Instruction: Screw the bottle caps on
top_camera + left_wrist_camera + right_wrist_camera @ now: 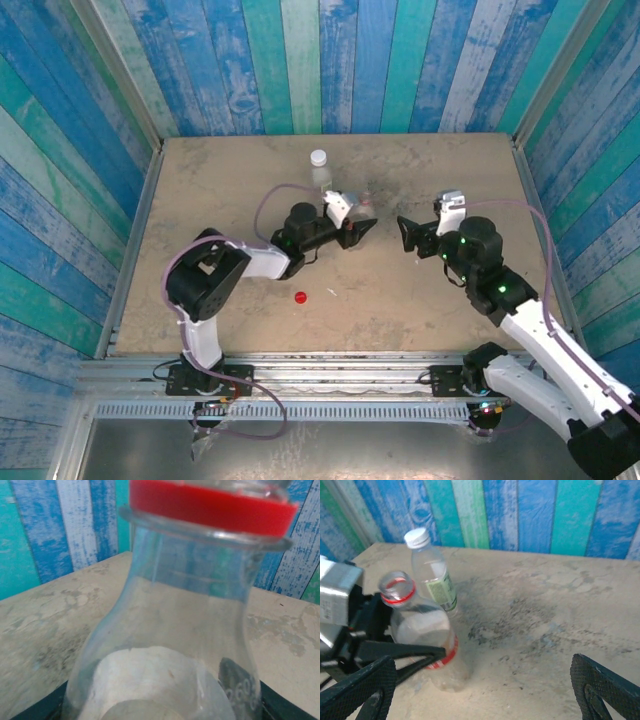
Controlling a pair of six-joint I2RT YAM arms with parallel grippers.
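Note:
My left gripper (360, 231) is shut on the red-label bottle (427, 640), its dark fingers (415, 654) clamped on the body just above the label. That bottle leans, with its base off the table and its mouth open inside a red neck ring (210, 507). Behind it stands the green-white-label bottle (434, 577) with the white cap (416, 537) on its neck (319, 157). The red cap (301, 297) lies loose on the table, nearer the arm bases. My right gripper (410, 236) is open to the right of the held bottle, with nothing between its fingers (600, 687).
A tiny white scrap (331, 292) lies just right of the red cap. Painted plank walls (330, 60) enclose the table on the back and both sides. Bare tabletop (545, 630) stretches between my right fingers.

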